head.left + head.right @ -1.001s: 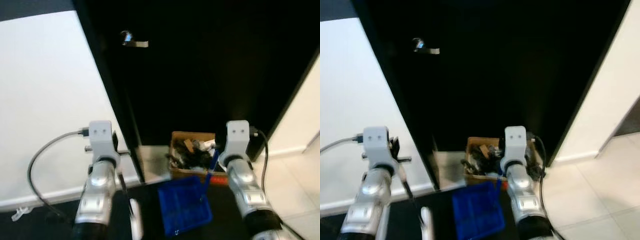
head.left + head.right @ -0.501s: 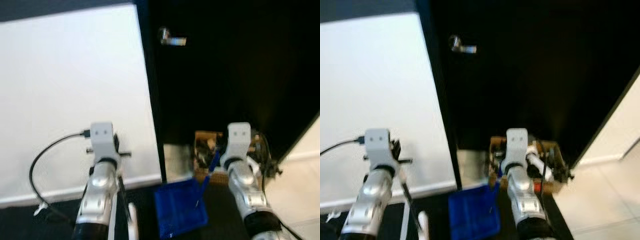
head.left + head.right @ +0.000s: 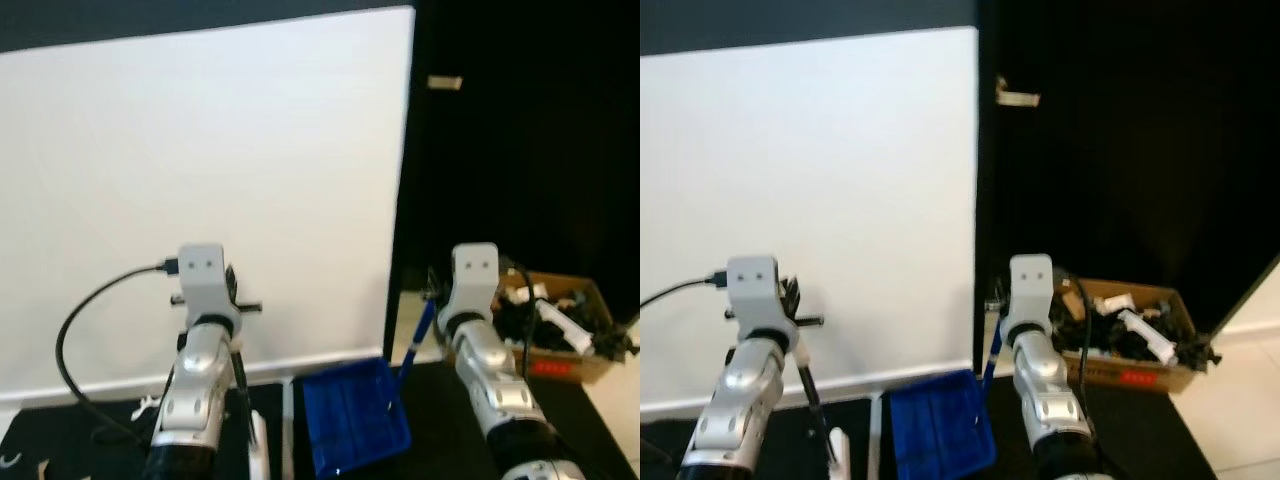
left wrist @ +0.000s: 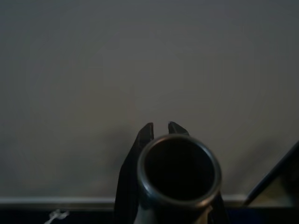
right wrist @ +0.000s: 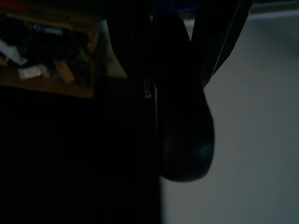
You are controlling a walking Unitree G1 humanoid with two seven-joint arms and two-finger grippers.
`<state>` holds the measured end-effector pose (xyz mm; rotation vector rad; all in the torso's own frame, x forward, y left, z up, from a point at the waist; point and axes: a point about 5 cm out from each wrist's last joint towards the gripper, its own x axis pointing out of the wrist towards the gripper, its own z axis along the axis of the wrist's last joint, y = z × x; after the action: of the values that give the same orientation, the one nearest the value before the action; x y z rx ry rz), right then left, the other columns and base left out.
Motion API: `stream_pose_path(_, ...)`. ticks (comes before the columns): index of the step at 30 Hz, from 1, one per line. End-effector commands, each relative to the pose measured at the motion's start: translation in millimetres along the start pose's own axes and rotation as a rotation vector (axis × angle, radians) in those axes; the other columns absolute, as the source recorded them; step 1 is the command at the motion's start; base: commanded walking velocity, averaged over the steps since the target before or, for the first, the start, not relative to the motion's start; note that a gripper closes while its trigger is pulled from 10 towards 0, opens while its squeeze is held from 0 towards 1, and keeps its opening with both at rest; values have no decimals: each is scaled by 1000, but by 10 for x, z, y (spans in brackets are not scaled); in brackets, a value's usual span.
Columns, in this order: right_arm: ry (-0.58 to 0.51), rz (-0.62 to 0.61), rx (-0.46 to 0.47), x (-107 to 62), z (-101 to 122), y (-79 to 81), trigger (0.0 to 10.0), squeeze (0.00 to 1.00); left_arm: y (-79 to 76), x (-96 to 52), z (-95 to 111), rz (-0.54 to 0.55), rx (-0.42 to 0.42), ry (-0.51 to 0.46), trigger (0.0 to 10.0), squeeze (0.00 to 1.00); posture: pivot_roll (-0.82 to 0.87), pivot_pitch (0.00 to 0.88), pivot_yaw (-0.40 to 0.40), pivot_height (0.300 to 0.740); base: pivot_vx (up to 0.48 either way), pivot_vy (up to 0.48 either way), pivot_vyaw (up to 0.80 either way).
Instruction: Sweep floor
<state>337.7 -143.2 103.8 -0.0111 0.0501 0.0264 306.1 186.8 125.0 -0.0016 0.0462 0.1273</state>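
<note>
A blue dustpan (image 3: 352, 415) hangs low over the dark floor, in front of me. Its blue handle (image 3: 420, 335) rises to my right gripper (image 3: 432, 300), which is shut on it; the right wrist view shows the dark handle end (image 5: 182, 121) between the black fingers (image 5: 131, 46). My left gripper (image 3: 234, 298) is shut on a broom's black handle (image 3: 240, 375), with its white head (image 3: 258, 445) down by the floor. In the left wrist view the round handle end (image 4: 178, 170) sits between the fingertips (image 4: 147, 133).
A white wall (image 3: 200, 150) faces me on the left. A black door with a metal handle (image 3: 445, 82) stands on the right. A cardboard box (image 3: 560, 325) full of clutter sits at its foot. White scraps (image 3: 10, 460) lie on the dark floor at left.
The camera has turned left: the door and the box slid to the right and the white wall now takes up most of the view. Both arms keep their holds.
</note>
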Motion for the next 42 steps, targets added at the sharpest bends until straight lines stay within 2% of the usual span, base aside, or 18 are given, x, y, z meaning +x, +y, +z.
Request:
stream_pose_path(1,-48,4,8,23,101,13,10000,0,42,7,48,10,22,-19,10000,0,22,61,65,740,0,379,0)
stream_pose_path(42,-49,6,14,25,94,33,10000,0,44,0,47,5,26,-16,10000,0,29,64,70,740,0,354,0)
